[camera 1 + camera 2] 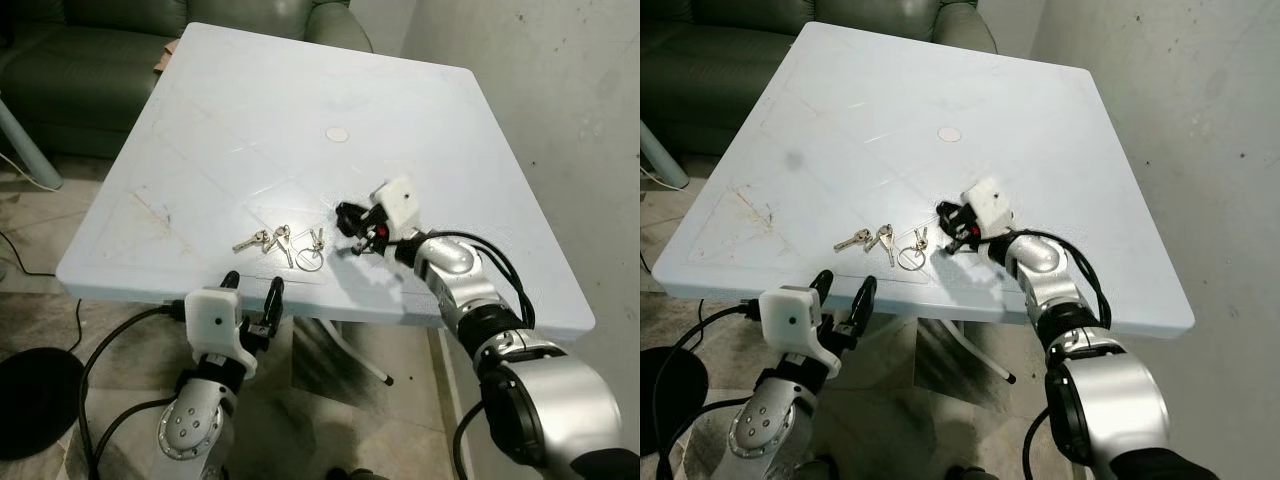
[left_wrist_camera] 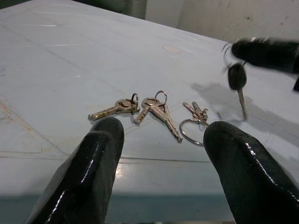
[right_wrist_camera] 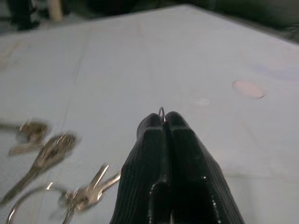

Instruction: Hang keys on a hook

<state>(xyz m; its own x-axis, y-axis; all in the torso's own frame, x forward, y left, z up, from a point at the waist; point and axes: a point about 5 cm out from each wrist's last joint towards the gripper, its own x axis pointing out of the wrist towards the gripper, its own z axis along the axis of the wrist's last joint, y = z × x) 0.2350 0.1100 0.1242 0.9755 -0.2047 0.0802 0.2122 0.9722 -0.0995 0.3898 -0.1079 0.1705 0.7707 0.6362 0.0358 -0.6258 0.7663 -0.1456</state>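
Now right claw [image 1: 352, 228] over tabletop [image 1: 300, 110], pressed together, pinching black-headed key [image 2: 238, 84] by its ring, dangling. Loose keys [image 1: 285, 243] lie left of it. Left claw [image 1: 252, 292] spread at near edge.

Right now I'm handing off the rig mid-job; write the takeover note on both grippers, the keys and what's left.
Right gripper: fingers shut on a small ring with a black-headed key, lifted just above the white table.
Left gripper: fingers open, at the table's near edge, aimed at the loose keys, holding nothing.
Three more key sets lie on the table near its front edge, left of the right gripper.
Done: one key picked up. Left: carry it to a hook and hang it; I see no hook from here, so find it first.
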